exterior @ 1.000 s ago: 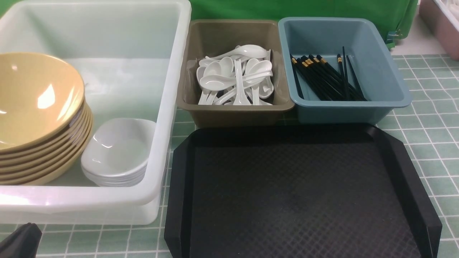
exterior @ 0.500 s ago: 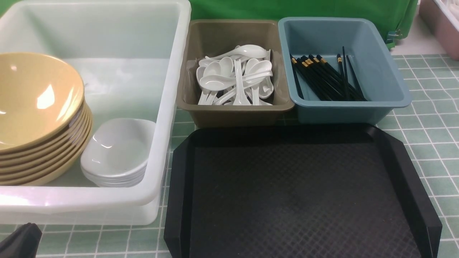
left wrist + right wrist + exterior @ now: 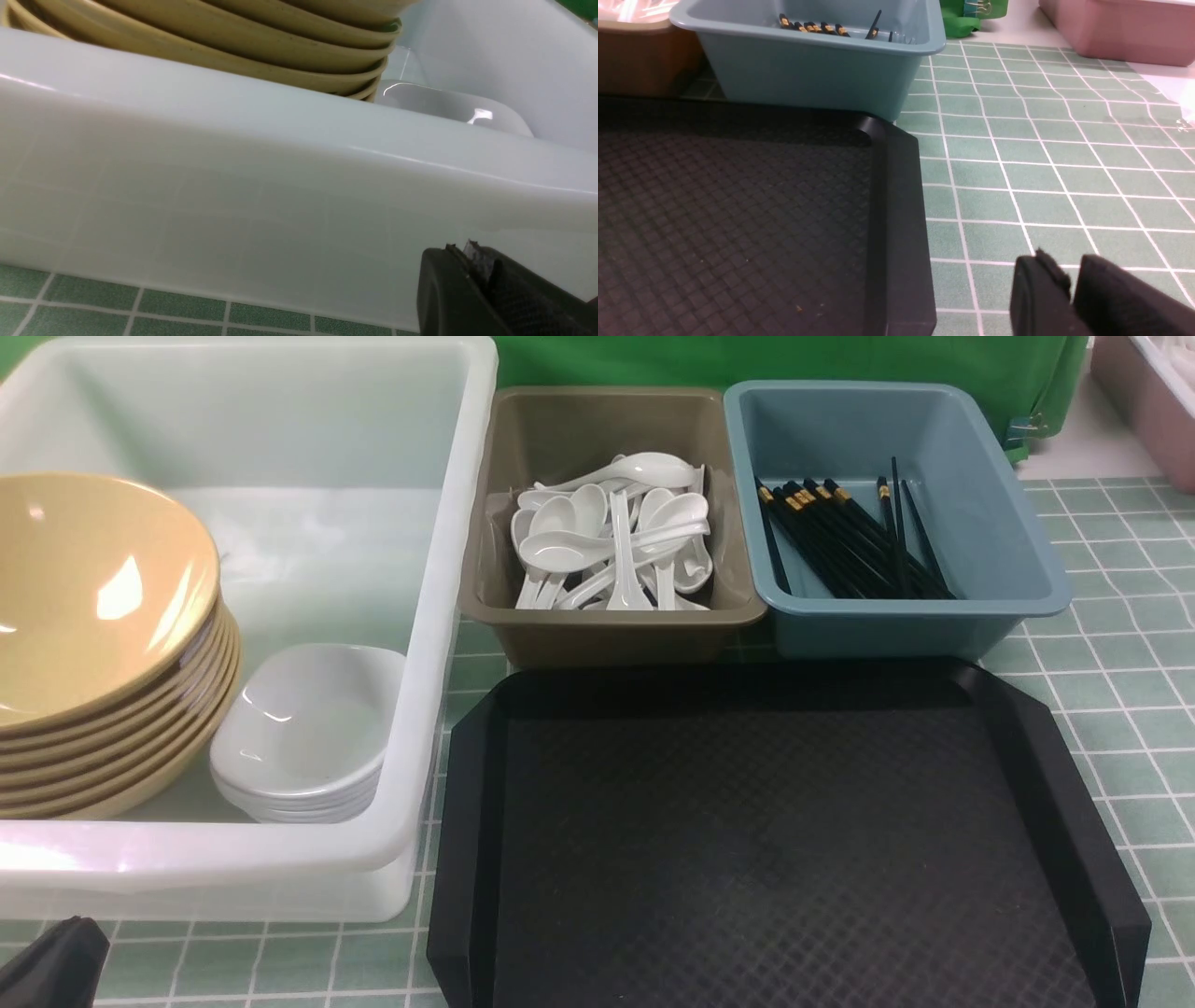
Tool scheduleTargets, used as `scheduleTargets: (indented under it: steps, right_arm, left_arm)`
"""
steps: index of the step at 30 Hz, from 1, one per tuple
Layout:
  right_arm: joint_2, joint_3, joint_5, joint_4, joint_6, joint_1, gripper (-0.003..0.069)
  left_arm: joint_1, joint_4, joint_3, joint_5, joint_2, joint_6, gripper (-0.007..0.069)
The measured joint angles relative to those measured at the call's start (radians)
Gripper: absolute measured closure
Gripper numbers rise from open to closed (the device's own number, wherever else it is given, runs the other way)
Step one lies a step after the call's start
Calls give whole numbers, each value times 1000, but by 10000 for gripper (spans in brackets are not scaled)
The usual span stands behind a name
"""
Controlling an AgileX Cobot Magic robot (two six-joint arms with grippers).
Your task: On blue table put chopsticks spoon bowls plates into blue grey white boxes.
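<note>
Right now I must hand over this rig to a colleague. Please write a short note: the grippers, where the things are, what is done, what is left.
Left gripper: shut, empty, low beside the front wall of the white box.
Right gripper: jaws slightly apart, empty, over the blue table beside the black tray.
Bowls: stacked in the white box, the plates stacked next to them.
Spoons: in the grey box.
Chopsticks: in the blue box.
Done: every piece in view is sorted.
Left: nothing visible on the tray; check outside the views.
</note>
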Motion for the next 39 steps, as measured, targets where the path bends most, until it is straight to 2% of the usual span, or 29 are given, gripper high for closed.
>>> scheduleTargets:
  steps: [39]
  right_arm:
    - [0,0,0,0,0,0,449]
  left_arm:
    - [0,-1,0,1,0,-1,622]
